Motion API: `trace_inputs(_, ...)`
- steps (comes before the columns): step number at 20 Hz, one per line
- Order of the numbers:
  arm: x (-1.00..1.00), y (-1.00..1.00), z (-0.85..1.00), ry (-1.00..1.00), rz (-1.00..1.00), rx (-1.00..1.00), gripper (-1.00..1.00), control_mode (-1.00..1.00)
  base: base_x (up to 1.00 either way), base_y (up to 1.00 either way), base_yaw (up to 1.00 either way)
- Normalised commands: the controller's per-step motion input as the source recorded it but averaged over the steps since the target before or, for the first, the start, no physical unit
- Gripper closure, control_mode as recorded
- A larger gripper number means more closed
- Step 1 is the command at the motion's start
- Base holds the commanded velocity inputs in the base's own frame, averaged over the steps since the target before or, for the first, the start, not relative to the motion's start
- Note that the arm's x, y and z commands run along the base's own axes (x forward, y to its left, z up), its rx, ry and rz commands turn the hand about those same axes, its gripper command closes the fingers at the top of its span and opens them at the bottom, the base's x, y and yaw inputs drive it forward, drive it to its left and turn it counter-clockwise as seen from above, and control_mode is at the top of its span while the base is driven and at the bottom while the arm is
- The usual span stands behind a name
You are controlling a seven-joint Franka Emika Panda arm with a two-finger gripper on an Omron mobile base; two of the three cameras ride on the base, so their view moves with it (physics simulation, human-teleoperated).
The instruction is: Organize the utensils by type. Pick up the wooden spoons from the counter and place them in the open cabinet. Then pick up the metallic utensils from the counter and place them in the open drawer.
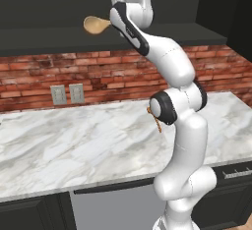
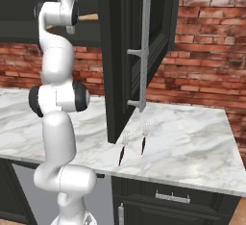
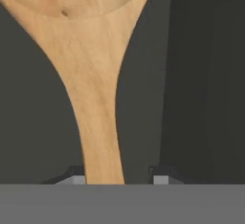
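Spoon up in the cabinet, forks down on the counter

Upper left of the left base view: the larger wooden spoon (image 1: pixel 96 25) over the open cabinet (image 1: pixel 44 36) shelf. Lower centre of the right base view: two forks (image 2: pixel 123 148) side by side on the counter (image 2: pixel 192 147).

White marble counter (image 2: pixel 192 147): two forks (image 2: pixel 133 147) side by side near front edge.

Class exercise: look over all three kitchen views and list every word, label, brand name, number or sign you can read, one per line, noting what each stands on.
None: no readable text in any view.
The large wooden spoon, counter, two forks, open cabinet door and the two wall outlets on the brick wall all carry no lettering, numbers or signs.
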Motion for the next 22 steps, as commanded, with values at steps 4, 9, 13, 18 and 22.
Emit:
trace_inputs(4, 0.00, 0.01, -0.26, 0.03, 0.00, 0.00, -1.00, -1.00, 0.00, 0.00, 0.00)
trace_inputs(9, 0.00, 0.00, -0.26, 0.03, 0.00, 0.00, -1.00, -1.00, 0.00, 0.00, 0.00)
trace_inputs(13, -0.02, 0.01, -0.22, 0.00, 0.07, -0.07, -1.00, -1.00, 0.00, 0.00, 0.00)
trace_inputs(18, -0.13, 0.00, -0.25, -0.04, 0.15, -0.18, -1.00, -1.00, 0.00, 0.00, 0.00)
trace_inputs(22, -0.10, 0.00, -0.17, -0.15, 0.14, -0.27, -1.00, -1.00, 0.00, 0.00, 0.00)
